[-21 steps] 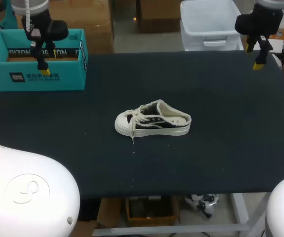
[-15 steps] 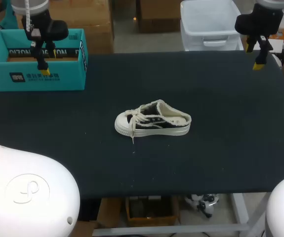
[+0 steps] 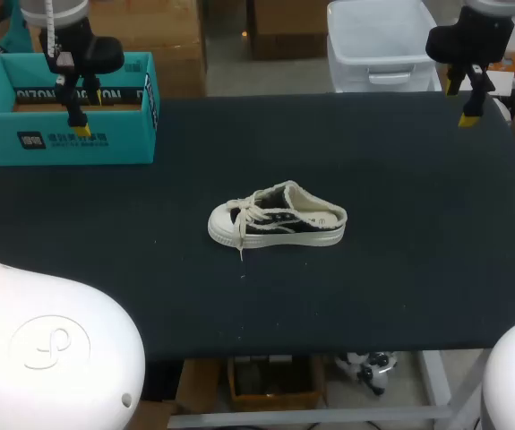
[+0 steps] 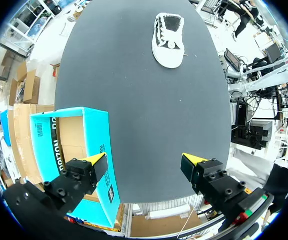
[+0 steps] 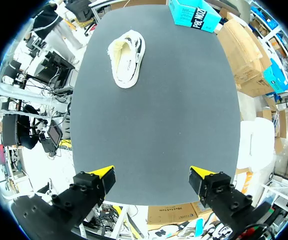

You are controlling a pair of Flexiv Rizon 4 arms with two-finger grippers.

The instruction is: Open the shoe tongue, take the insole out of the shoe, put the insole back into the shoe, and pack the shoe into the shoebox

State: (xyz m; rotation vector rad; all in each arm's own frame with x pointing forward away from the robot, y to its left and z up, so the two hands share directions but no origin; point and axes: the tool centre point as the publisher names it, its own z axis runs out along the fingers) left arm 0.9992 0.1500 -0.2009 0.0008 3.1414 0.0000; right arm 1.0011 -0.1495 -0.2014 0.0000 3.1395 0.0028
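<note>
The left gripper and right gripper both hang spread and empty, with the black-and-cream canvas lace-up shoe upright well ahead of each and the open turquoise cardboard shoebox just beside the left one. Fingers reaching under the loose cream laces may snag them and drag the light shoe rather than open it.

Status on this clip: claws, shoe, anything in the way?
Left claw open over the box. Right claw open over the table, far right corner. Shoe upright mid-table, untouched. Nothing near it.
</note>
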